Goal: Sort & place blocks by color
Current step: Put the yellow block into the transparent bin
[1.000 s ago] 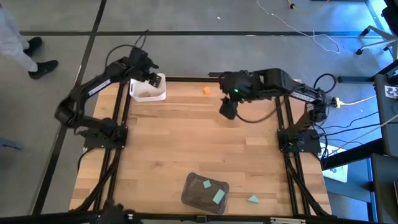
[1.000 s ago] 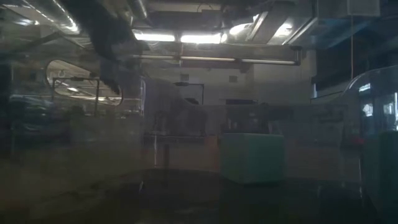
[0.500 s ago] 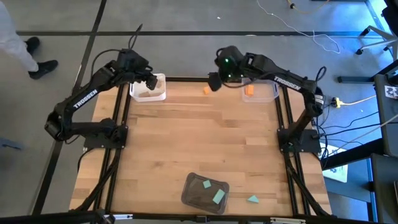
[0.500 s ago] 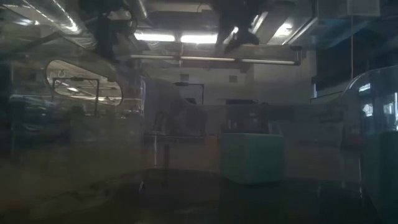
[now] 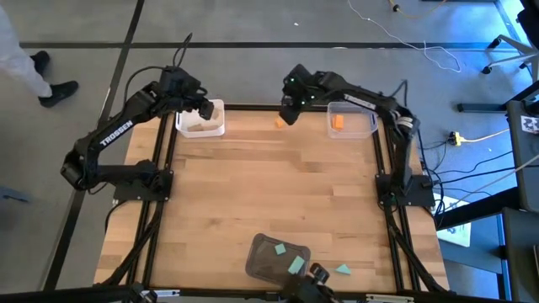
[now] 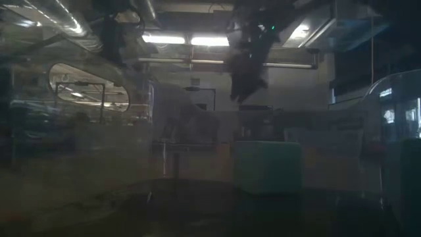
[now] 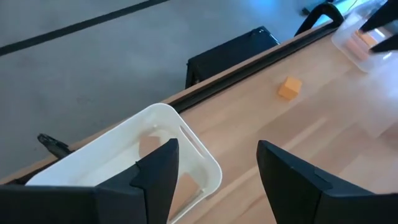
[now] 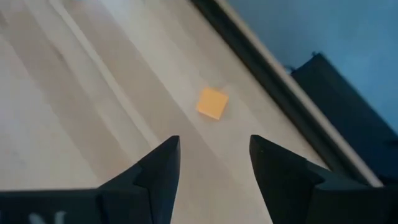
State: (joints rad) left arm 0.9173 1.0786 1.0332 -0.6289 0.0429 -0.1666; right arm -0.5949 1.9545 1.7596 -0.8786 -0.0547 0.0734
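Stretching across most of the high view, the wooden table (image 5: 278,194) carries three trays and a few loose blocks. At its near edge sits the dark grey tray (image 5: 276,261) with two teal blocks (image 5: 290,259) inside, and a teal wedge (image 5: 343,269) lies on the bare wood just beside it. At the far edge, the white tray (image 5: 202,119) holds pale wood pieces, and the clear tray (image 5: 352,120) holds an orange block (image 5: 338,122).

Between those two far trays, a lone orange cube (image 5: 280,123) rests on the table near the rail. The right gripper (image 5: 289,110) hangs just beside and above it, fingers spread apart and holding nothing; in the right wrist view the cube (image 8: 212,102) lies ahead of the gap between the fingers (image 8: 283,177), untouched.

The left gripper (image 5: 202,107) hovers over the white tray, its fingers (image 7: 292,180) parted and empty above the tray's rim (image 7: 202,155).
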